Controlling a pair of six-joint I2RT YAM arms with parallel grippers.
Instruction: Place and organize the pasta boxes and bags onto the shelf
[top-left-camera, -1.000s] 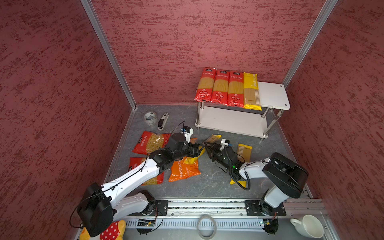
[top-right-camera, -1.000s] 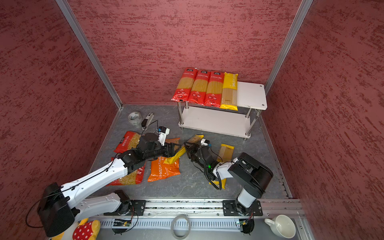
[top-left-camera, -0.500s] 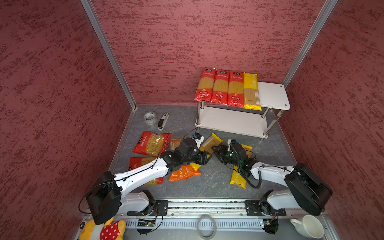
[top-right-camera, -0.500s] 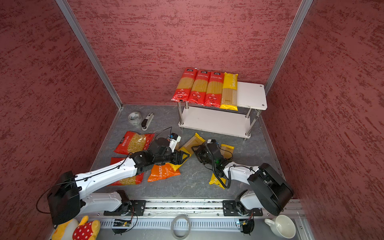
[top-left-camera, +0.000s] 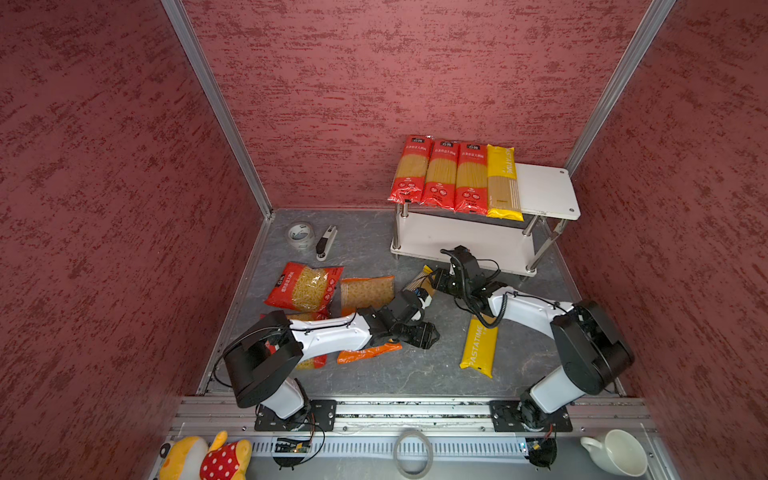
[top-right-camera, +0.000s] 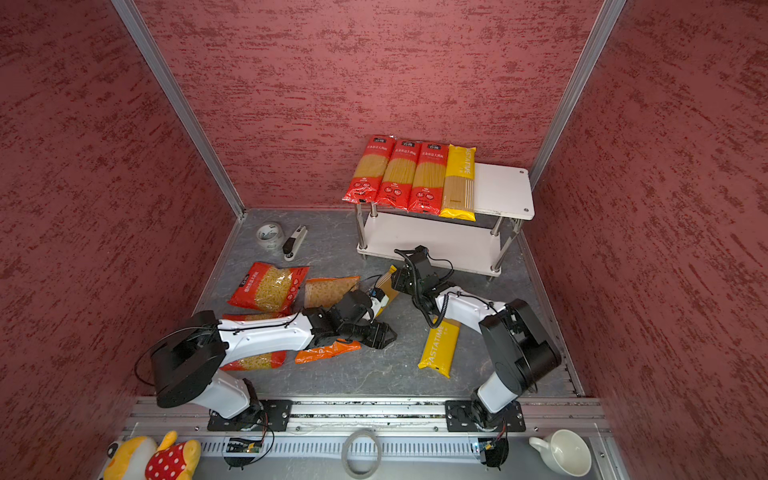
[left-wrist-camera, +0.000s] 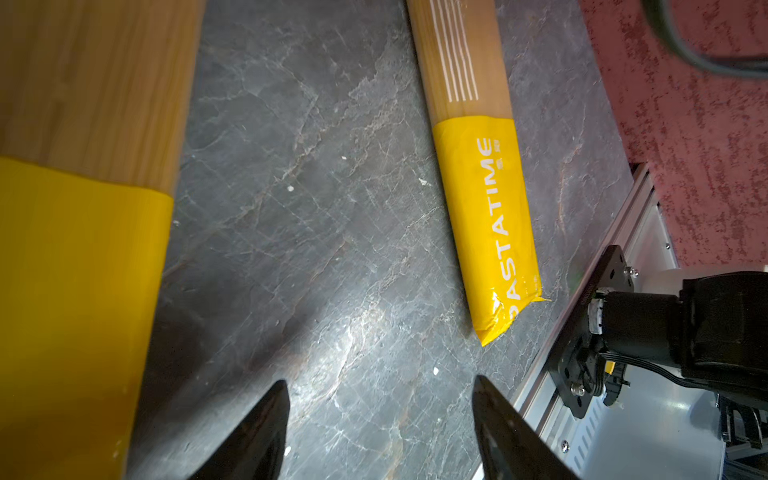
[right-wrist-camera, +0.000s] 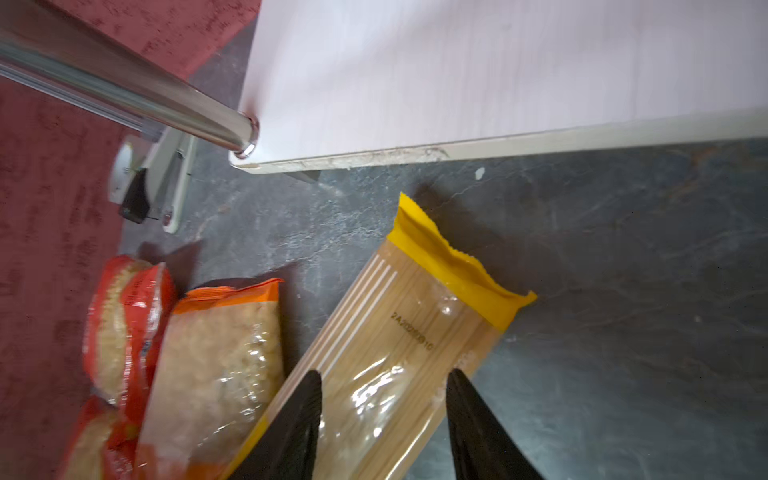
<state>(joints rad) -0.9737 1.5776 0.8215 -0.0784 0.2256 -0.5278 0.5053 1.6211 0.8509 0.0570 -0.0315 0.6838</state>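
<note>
The white two-tier shelf (top-left-camera: 544, 191) (top-right-camera: 503, 187) stands at the back right; its top tier carries three red spaghetti packs (top-left-camera: 440, 174) and a yellow one (top-left-camera: 503, 183). A yellow spaghetti pack (top-left-camera: 417, 282) (right-wrist-camera: 411, 332) lies on the floor before the shelf. My right gripper (top-left-camera: 436, 280) (right-wrist-camera: 384, 374) is open, its fingers above that pack. Over bare floor, my left gripper (top-left-camera: 428, 334) (left-wrist-camera: 380, 384) is open and empty. Another yellow PASTATIME pack (top-left-camera: 478, 345) (left-wrist-camera: 486, 208) lies front right. An orange pack (top-left-camera: 365, 291) and two red short-pasta packs (top-left-camera: 305, 286) (top-left-camera: 309, 361) lie left, partly under the left arm.
A tape roll (top-left-camera: 300, 235) and a stapler (top-left-camera: 326, 247) lie at the back left of the floor. Beyond the front rail sit a plush toy (top-left-camera: 208, 457), a ring (top-left-camera: 413, 453) and a white cup (top-left-camera: 619, 453). Red walls close three sides.
The right gripper's jaws have widened above the yellow pack and it has shifted toward the shelf. The left gripper has drawn away to the right and front, off the pack.
</note>
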